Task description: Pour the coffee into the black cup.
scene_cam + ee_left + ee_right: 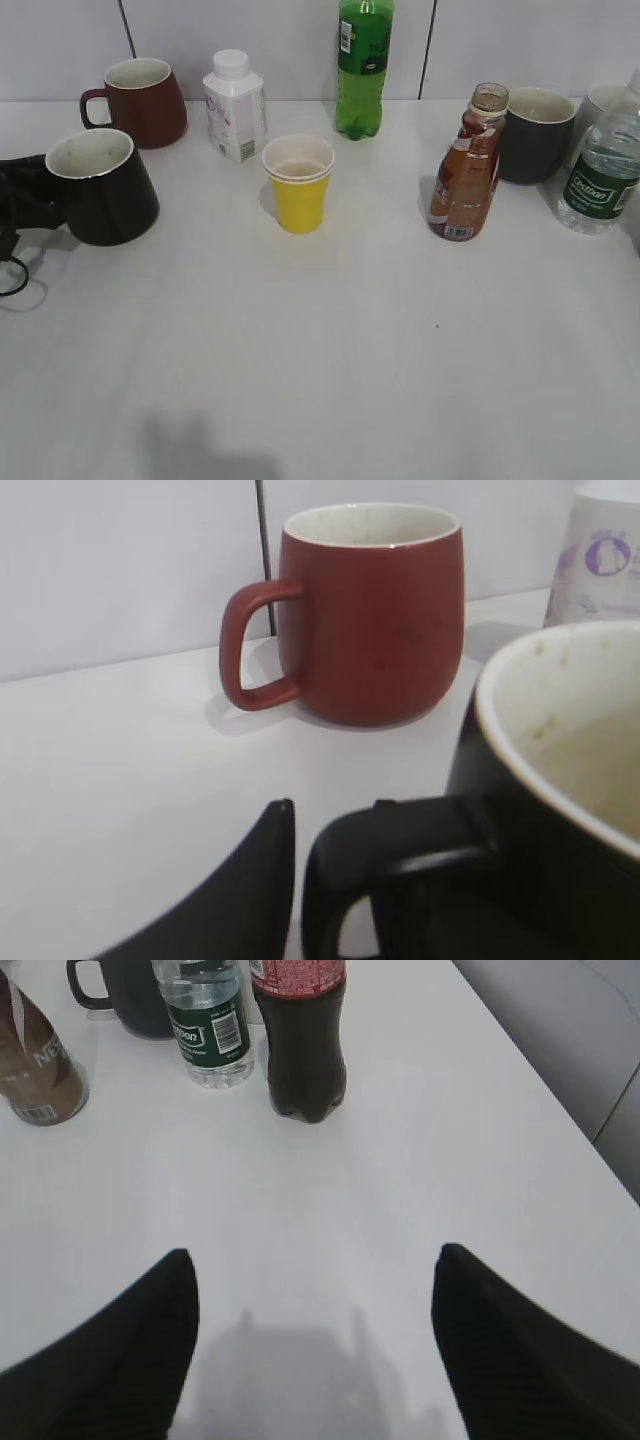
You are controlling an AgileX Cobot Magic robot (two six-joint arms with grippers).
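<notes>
The black cup [100,190] stands at the far left, leaning slightly, with its stained off-white inside showing. My left gripper [22,195] reaches in from the left edge and is closing on the cup's handle [400,855]. In the left wrist view both finger tips of the left gripper [325,825] show, one on either side of the handle. The coffee bottle [468,170], uncapped with an orange-red label, stands at the right and also shows in the right wrist view [35,1070]. My right gripper [312,1260] is open and empty over bare table, out of the exterior view.
A maroon mug [140,100], a white carton bottle [235,105], a green soda bottle [365,65] and a yellow paper cup [298,185] stand behind and mid-table. A dark grey mug [535,135], a water bottle [603,165] and a cola bottle [300,1040] stand at the right.
</notes>
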